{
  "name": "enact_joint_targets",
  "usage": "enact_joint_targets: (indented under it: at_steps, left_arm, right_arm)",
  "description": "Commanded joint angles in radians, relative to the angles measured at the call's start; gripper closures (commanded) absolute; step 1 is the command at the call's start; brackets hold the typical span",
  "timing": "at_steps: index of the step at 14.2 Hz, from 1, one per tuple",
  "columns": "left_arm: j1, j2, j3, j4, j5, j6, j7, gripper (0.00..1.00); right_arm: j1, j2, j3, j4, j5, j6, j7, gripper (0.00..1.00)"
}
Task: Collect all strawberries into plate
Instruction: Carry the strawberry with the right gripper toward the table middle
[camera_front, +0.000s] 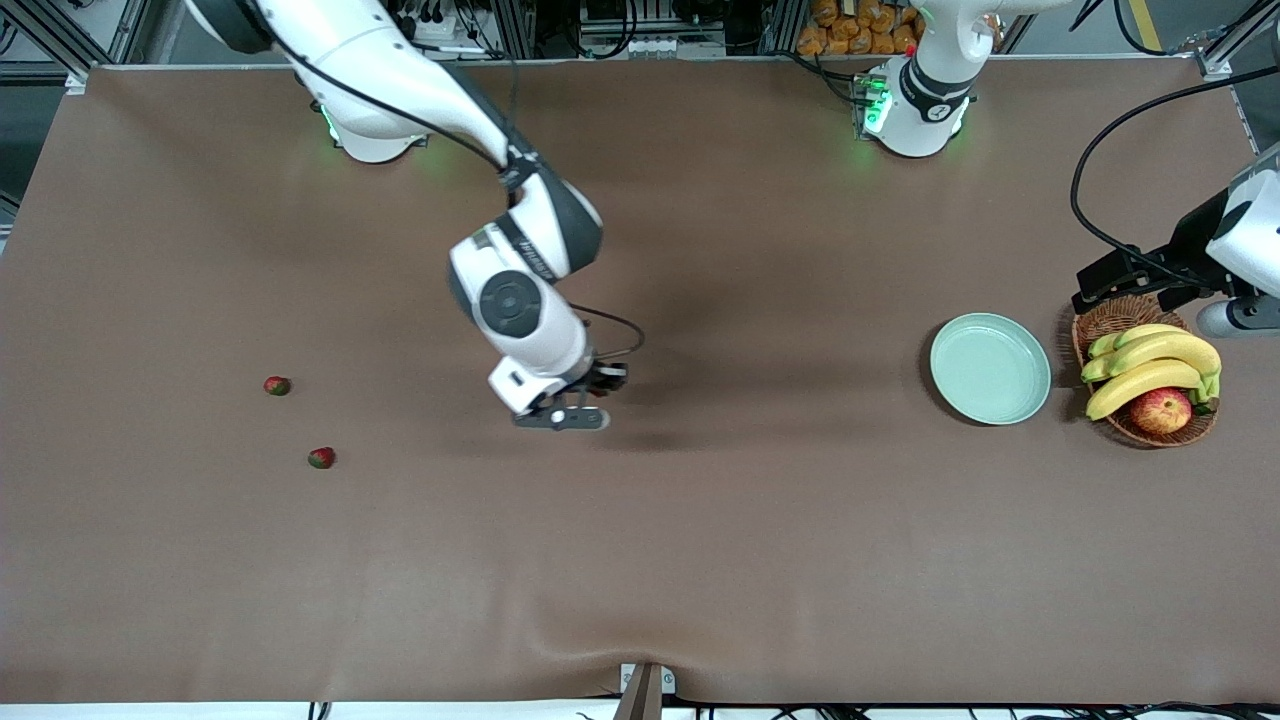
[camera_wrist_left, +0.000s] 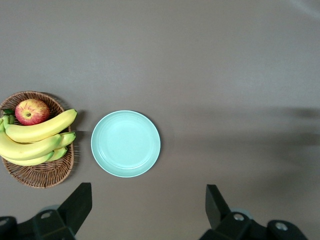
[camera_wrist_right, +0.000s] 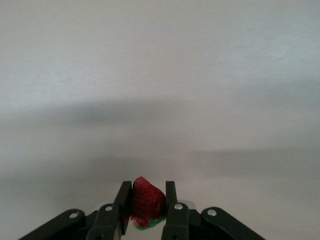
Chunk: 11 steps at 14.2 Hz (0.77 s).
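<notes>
My right pincer (camera_wrist_right: 145, 205) is pinching one strawberry (camera_wrist_right: 146, 201) between its two fingers, the red tip poking out past the pads and the green cap tucked back toward the palm. In the front view that right pincer (camera_front: 598, 385) is up in the air over the bare middle of the brown surface (camera_front: 700, 560), with nothing under it but its own shadow.

The other two strawberries lie on the surface well away from the right pincer, toward the right arm's end. One strawberry (camera_front: 277, 385) sits farther from the front camera, the second strawberry (camera_front: 321, 458) sits nearer to it, and the two are apart from each other.

The plate (camera_front: 990, 368) is well apart from the right pincer, toward the left arm's end, and I see nothing in it. Just beside it, still closer to that end, stands the wicker basket (camera_front: 1100, 325) with bananas (camera_front: 1150, 365) and an apple (camera_front: 1160, 410).

My left pincer (camera_wrist_left: 147, 210) waits with its fingers spread wide, up above the basket end of the surface. From its wrist camera I look down on the plate (camera_wrist_left: 125, 143) between the two fingers, with the basket (camera_wrist_left: 42, 175) beside it.
</notes>
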<state>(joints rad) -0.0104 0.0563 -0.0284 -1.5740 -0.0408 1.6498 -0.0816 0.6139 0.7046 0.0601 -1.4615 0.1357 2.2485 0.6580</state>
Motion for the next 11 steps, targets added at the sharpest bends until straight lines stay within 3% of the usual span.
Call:
enact_joint_targets:
  at_steps: [1, 7, 11]
  left_arm:
    - [-0.005, 0.005, 0.001, 0.011, 0.013, -0.012, 0.016, 0.0]
    - [-0.011, 0.011, -0.001, 0.011, 0.013, -0.012, 0.019, 0.0]
    - [-0.013, 0.013, -0.001, 0.011, 0.012, -0.012, 0.017, 0.0]
  right_arm:
    - [0.071, 0.047, -0.008, 0.075, 0.005, 0.028, 0.104, 1.0]
    - [0.21, 0.219, -0.009, 0.211, 0.001, 0.2, 0.294, 1.0]
    - [0.224, 0.277, -0.011, 0.265, 0.001, 0.247, 0.315, 1.0]
